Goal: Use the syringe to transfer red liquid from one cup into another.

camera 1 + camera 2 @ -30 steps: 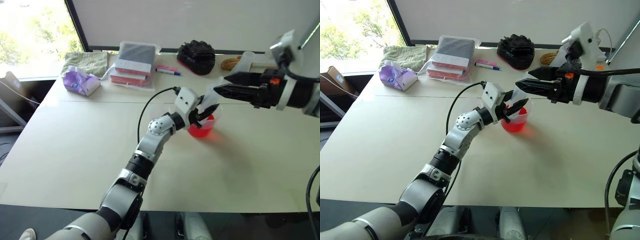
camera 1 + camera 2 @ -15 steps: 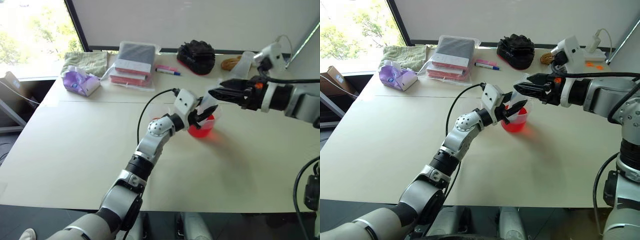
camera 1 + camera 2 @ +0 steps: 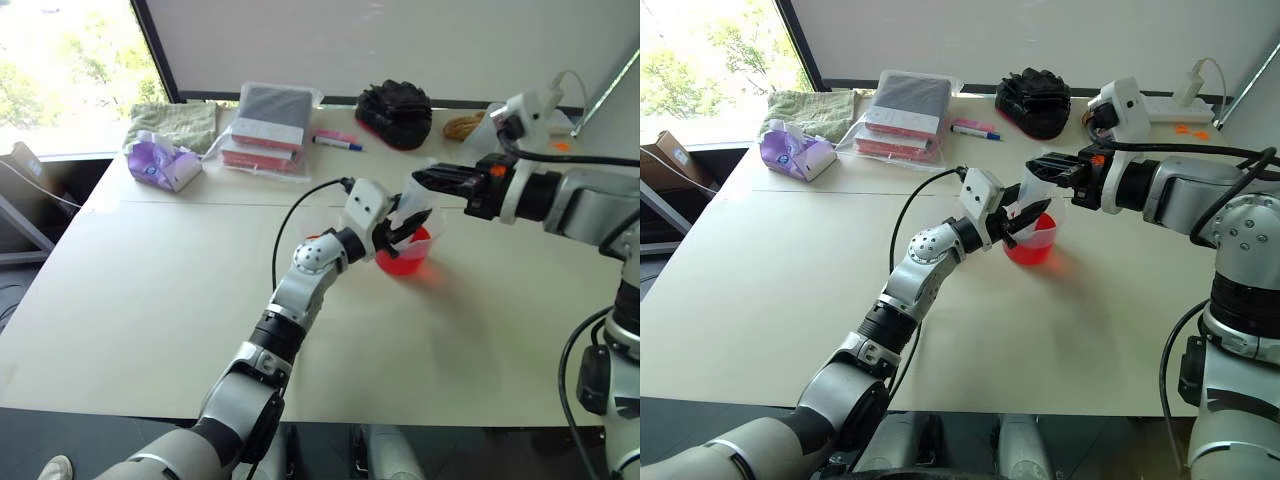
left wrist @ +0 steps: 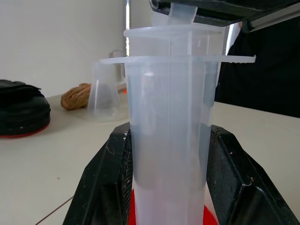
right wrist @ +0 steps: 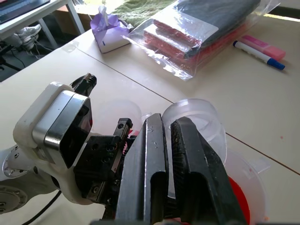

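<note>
The syringe [image 4: 168, 117] stands upright over the wide spouted cup [image 3: 405, 255], which holds red liquid [image 5: 236, 192]. My left gripper [image 3: 403, 228] is shut on the syringe's clear barrel, one black finger on each side. Coming from the right, my right gripper [image 3: 420, 180] is shut on the top of the white plunger [image 4: 180, 13], just above the barrel's flange. The syringe's tip is hidden below the left gripper. The smaller clear cup [image 3: 489, 127] stands farther back on the table, next to a coil of rope [image 4: 77, 96].
At the table's far side lie a plastic-wrapped stack of books [image 3: 268, 128], a purple tissue pack [image 3: 160, 165], a green cloth [image 3: 175, 125], a pink-and-blue marker [image 3: 335, 142], a black bundle [image 3: 393, 112] and a white power strip [image 3: 1180, 100]. A black cable [image 3: 300, 205] loops from my left wrist.
My right gripper has moved in to the left and slightly down, and its open fingers have shut on the plunger top. The left gripper and syringe stayed in place.
</note>
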`<state>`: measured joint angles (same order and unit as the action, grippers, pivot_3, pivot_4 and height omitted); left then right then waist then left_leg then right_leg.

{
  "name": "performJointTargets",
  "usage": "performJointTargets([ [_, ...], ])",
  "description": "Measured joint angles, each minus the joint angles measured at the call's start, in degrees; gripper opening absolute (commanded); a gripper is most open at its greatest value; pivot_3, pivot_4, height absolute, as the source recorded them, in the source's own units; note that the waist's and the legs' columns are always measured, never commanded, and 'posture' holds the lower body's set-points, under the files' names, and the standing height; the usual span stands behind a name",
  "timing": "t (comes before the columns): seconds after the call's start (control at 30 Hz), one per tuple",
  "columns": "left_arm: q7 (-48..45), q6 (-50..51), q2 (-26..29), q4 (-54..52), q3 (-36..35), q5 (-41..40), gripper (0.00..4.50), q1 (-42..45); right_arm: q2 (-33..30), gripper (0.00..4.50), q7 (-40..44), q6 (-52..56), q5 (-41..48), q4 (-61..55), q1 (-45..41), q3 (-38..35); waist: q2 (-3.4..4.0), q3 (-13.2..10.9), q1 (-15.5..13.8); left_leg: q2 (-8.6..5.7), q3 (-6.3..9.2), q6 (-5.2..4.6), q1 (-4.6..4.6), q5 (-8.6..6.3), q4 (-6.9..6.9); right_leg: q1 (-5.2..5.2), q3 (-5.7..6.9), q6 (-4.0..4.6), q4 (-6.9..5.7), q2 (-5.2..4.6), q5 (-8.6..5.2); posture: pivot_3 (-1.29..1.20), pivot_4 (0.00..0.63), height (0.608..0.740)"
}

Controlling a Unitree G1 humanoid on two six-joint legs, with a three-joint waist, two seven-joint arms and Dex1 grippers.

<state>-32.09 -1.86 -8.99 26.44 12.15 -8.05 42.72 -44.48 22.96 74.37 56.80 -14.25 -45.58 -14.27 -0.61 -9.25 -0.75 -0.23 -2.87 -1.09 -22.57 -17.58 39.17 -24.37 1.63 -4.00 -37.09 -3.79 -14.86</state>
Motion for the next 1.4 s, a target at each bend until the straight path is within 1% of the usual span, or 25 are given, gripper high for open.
performJointTargets([
  [0.4,-0.01,-0.39,0.03,-0.03,-0.06,-0.03,1.72,-0.16,2.15,0.1,-0.32,-0.86,-0.26,0.18,0.82,-1.76,0.0,0.0,0.01,0.0,0.0,0.0,0.0,0.0,0.0,0.0,0.01,0.0,0.0,0.0,0.0,0.0,0.15,0.74],
  [0.6,0.05,-0.93,0.03,-0.84,-0.51,-0.18,1.72,-0.21,2.88,0.1,-0.88,0.11,1.01,2.62,-1.28,-2.67,0.0,0.0,0.02,0.0,0.01,-0.01,0.0,0.0,-0.01,0.0,0.01,0.0,0.0,0.0,0.0,0.0,0.15,0.74],
  [1.03,0.24,-0.12,0.03,-2.92,-1.05,-0.69,1.72,-0.7,2.89,0.1,-1.34,0.32,3.32,5.11,-4.38,-2.89,0.0,0.0,0.05,0.0,0.01,-0.01,-0.01,-0.01,-0.02,0.0,0.01,0.0,0.02,0.0,0.0,0.0,0.15,0.74],
  [1.4,0.18,1.56,0.03,-4.28,-0.97,-0.82,1.72,-1.99,2.72,0.1,-2.72,0.37,5.36,5.69,-4.6,-2.91,0.0,0.0,0.05,0.01,0.01,-0.02,-0.01,-0.01,-0.03,0.0,0.01,0.0,0.05,0.0,0.0,0.0,0.15,0.74],
])
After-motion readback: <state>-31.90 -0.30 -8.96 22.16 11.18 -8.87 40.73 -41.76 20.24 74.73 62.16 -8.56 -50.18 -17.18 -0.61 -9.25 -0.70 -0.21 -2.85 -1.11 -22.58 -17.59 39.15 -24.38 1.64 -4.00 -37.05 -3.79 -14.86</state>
